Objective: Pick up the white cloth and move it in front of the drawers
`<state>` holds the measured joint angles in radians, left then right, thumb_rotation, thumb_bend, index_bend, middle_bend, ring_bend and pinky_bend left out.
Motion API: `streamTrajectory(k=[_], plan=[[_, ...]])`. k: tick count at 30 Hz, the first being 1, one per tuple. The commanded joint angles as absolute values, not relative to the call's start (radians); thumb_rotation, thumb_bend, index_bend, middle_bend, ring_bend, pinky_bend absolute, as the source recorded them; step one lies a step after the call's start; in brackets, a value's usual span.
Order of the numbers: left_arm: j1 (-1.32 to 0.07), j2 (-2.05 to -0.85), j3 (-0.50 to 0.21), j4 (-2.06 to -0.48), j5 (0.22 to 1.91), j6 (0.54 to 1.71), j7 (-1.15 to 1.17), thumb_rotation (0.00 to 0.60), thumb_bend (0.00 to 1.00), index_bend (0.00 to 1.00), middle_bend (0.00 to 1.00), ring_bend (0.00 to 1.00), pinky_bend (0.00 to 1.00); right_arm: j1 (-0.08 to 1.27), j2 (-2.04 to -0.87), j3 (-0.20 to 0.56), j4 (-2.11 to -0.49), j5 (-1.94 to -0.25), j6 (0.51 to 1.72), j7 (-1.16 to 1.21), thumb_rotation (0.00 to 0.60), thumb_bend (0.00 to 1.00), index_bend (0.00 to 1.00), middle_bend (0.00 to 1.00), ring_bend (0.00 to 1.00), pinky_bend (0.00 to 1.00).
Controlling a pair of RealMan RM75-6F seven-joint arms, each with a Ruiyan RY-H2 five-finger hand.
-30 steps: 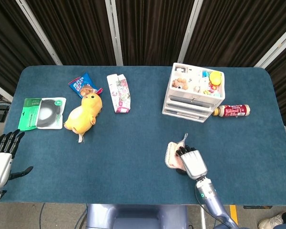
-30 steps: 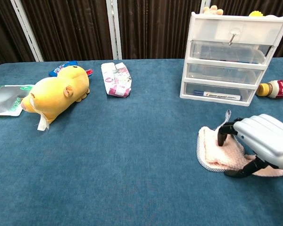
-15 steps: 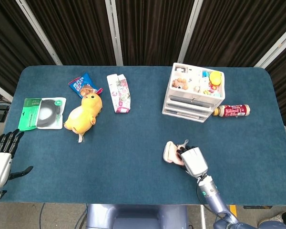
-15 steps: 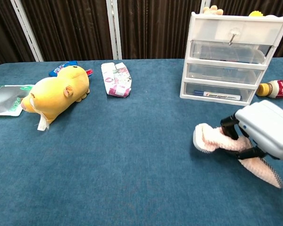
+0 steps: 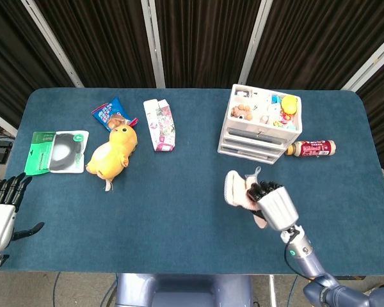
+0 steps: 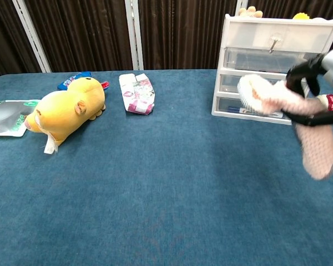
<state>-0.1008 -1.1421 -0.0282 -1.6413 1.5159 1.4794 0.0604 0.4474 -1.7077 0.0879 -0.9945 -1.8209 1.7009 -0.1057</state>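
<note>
My right hand (image 5: 272, 203) (image 6: 322, 83) grips the white cloth (image 5: 239, 190) (image 6: 277, 102) and holds it in the air, well above the blue table (image 5: 179, 192). One end of the cloth sticks out to the left of the hand, the other end hangs down below it. In the chest view the raised cloth overlaps the front of the white drawers (image 5: 262, 125) (image 6: 266, 44), which stand at the back right. My left hand (image 5: 1, 214) rests open at the table's near left edge, holding nothing.
A yellow plush duck (image 5: 112, 152) (image 6: 64, 108), a blue snack bag (image 5: 112, 114), a patterned packet (image 5: 159, 125) (image 6: 137, 93) and a green-white pouch (image 5: 57, 151) lie on the left half. A bottle (image 5: 313, 148) lies just right of the drawers.
The right hand closed on the cloth, lifted it off the table and carried it nearly straight up. The left hand has not moved.
</note>
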Motion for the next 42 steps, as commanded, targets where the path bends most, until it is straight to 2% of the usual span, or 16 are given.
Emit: streamTrajectory(k=[1,15,42], plan=[[-0.1,-1.143,-0.028,-1.64,1.516,1.48,0.063,0.6,0.01,0.0,0.0,0.0,0.0,0.461,-1.675,0.108,-1.028,-1.831,1.723,-0.101,0.6,0.37,0.71,0.67,0.67,0.89],[-0.101,-1.15,-0.031,-1.637,1.515,1.483,0.078,0.6,0.01,0.0,0.0,0.0,0.0,0.528,-1.626,0.158,-1.04,-1.82,1.699,-0.088,0.6,0.37,0.71,0.67,0.67,0.89],[-0.11,-1.148,-0.037,-1.64,1.506,1.47,0.067,0.6,0.01,0.0,0.0,0.0,0.0,0.655,-1.722,0.212,-0.838,-1.722,1.597,-0.036,0.6,0.37,0.71,0.67,0.67,0.89]])
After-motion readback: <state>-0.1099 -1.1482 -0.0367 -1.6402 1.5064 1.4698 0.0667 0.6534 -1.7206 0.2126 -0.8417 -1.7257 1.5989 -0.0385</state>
